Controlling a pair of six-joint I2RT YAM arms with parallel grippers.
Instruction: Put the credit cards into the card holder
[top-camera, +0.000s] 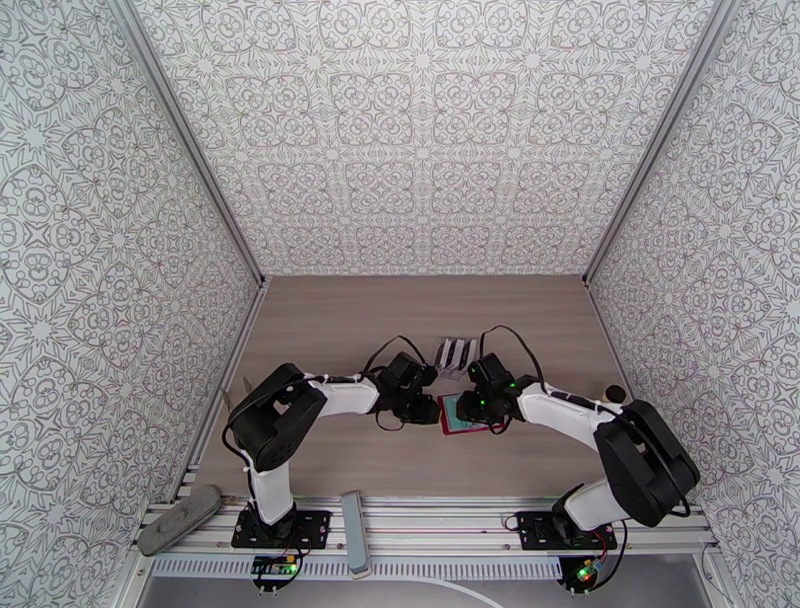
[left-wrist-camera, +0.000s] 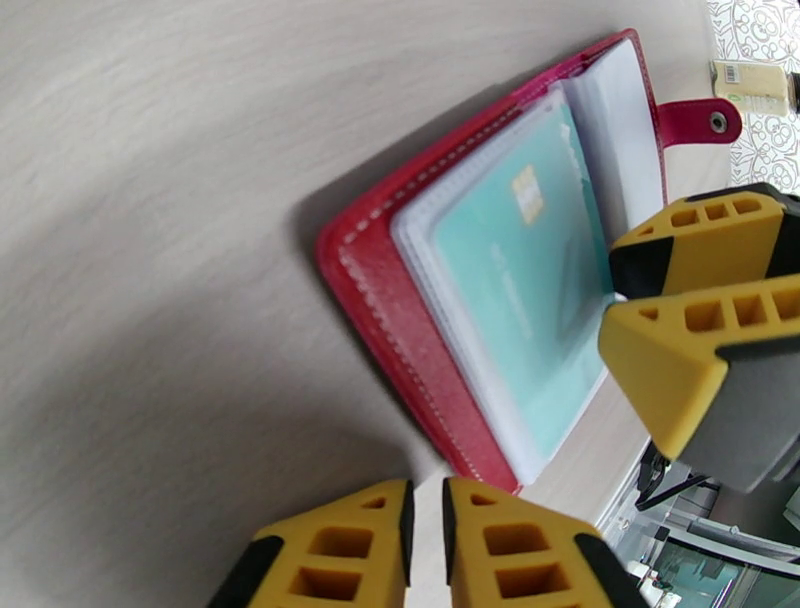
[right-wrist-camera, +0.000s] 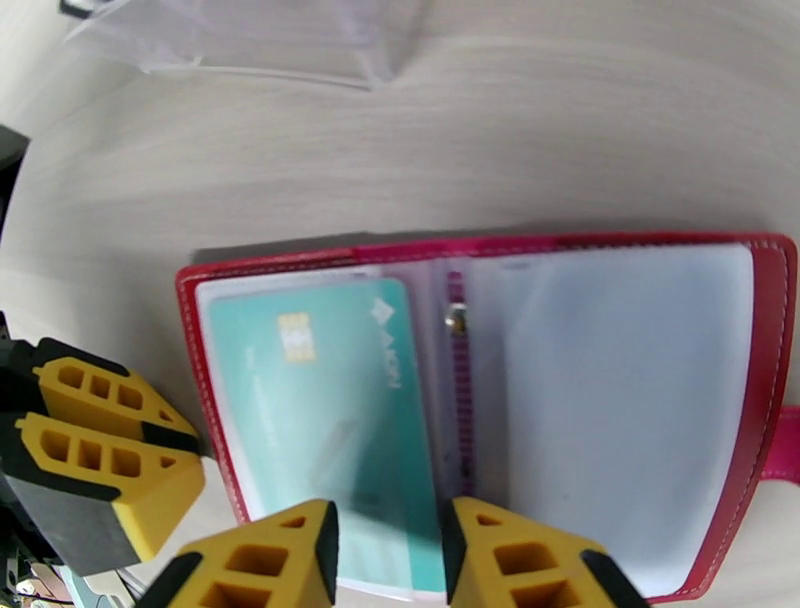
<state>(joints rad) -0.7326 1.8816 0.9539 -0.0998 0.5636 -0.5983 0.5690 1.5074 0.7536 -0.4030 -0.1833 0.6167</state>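
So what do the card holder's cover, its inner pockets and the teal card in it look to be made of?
The card holder's cover looks like red leather or imitation leather, low sheen, with pale stitching along its edge. The inner pockets look like soft clear plastic, slightly cloudy; the card shows through. The teal card looks like smooth plastic, with a gold chip.

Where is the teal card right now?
The teal card sits inside the open red wallet, on its left page in the right wrist view, near the middle of the table.
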